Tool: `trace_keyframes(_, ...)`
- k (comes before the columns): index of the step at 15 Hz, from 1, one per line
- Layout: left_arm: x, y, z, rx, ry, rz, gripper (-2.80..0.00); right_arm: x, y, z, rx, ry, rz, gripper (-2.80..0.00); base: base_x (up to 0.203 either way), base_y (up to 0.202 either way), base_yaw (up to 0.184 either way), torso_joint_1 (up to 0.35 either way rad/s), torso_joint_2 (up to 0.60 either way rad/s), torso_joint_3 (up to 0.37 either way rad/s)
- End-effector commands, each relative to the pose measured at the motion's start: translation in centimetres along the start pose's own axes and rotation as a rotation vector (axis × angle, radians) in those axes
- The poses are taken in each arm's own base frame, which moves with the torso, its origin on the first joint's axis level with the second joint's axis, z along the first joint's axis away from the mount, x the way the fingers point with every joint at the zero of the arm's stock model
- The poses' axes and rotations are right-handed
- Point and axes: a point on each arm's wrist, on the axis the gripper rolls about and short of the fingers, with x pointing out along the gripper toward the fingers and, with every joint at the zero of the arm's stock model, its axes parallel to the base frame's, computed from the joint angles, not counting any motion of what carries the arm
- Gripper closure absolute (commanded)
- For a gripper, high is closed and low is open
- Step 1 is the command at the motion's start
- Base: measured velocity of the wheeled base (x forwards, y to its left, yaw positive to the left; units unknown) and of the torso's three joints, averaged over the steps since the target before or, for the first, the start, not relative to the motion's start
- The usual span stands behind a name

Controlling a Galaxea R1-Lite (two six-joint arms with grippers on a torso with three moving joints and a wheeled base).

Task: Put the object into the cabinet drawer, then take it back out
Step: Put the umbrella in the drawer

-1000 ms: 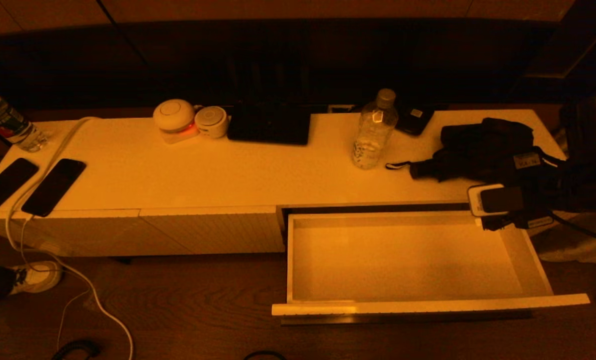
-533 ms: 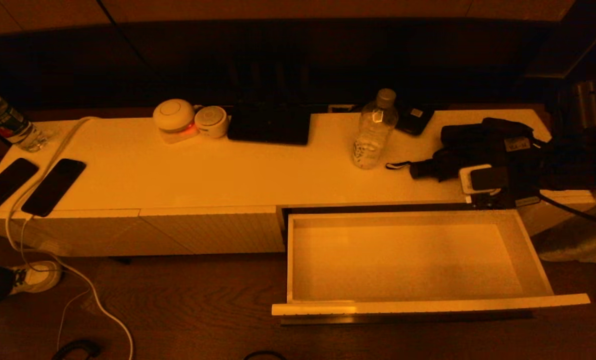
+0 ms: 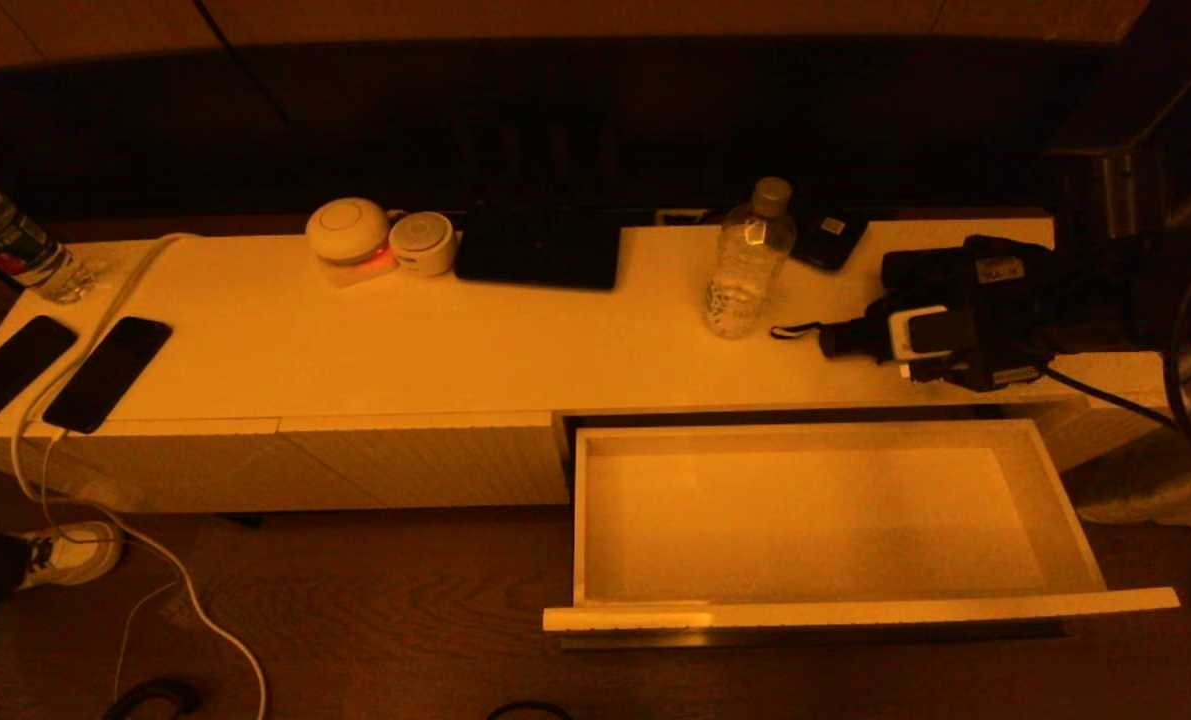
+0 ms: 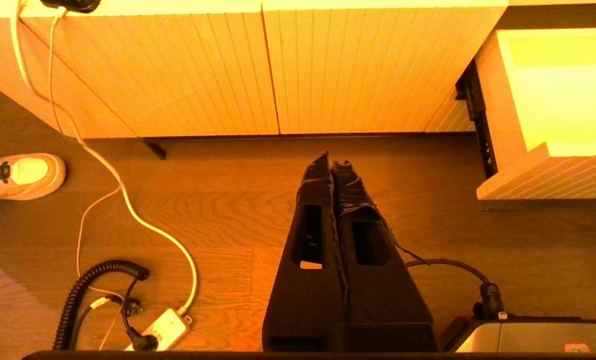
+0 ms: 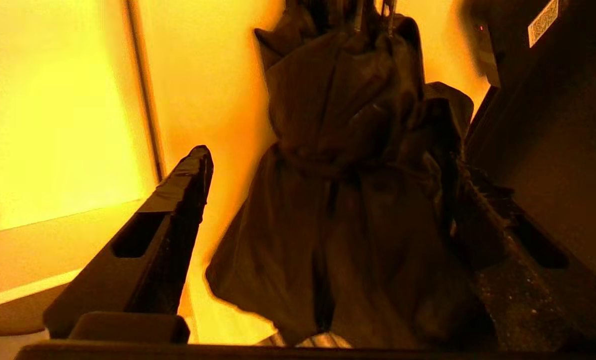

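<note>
The cabinet drawer [image 3: 855, 610] is pulled out at the right, and its pale inside [image 4: 558, 90] is bare. A folded black umbrella [image 3: 940, 275] lies on the cabinet top behind it, with its strapped handle [image 3: 840, 338] pointing left. My right gripper [image 3: 955, 350] hangs over the umbrella. It is open, with one finger [image 5: 187, 180] on either side of the dark fabric [image 5: 348, 150], which fills the gap between them. My left gripper [image 4: 332, 160] is shut on nothing, parked above the wooden floor in front of the slotless ribbed panels [image 4: 328, 65].
A clear water bottle [image 3: 750, 260] stands just left of the umbrella handle. Farther along the top are a dark flat device [image 3: 540, 250], two round white gadgets [image 3: 347, 235], two phones [image 3: 105, 375] and another bottle [image 3: 10, 245]. Cables and a power strip [image 4: 165, 327] lie on the floor.
My right arm has moved from the drawer's back right corner, back and leftward over the cabinet top, onto the umbrella. The drawer and the left arm have stayed still.
</note>
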Motion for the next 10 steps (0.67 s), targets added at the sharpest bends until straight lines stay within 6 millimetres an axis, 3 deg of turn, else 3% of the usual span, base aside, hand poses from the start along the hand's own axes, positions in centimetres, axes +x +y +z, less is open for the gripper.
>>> trace_keyframes(1,0.0,0.0,0.0,-0.001,0.0,0.0,0.0,1.1,0.0,-0.1,-0.008,0.004,0.007,-2.8,0.0,0.0,0.0,0.0,0.0,0.0)
trace_keyframes(10,0.0,0.0,0.0,-0.001,0.0,0.0,0.0,3.4,-0.3,0.0,-0.001,0.013,0.004,-2.8,0.0,0.0,0.0,0.0,0.0,0.0)
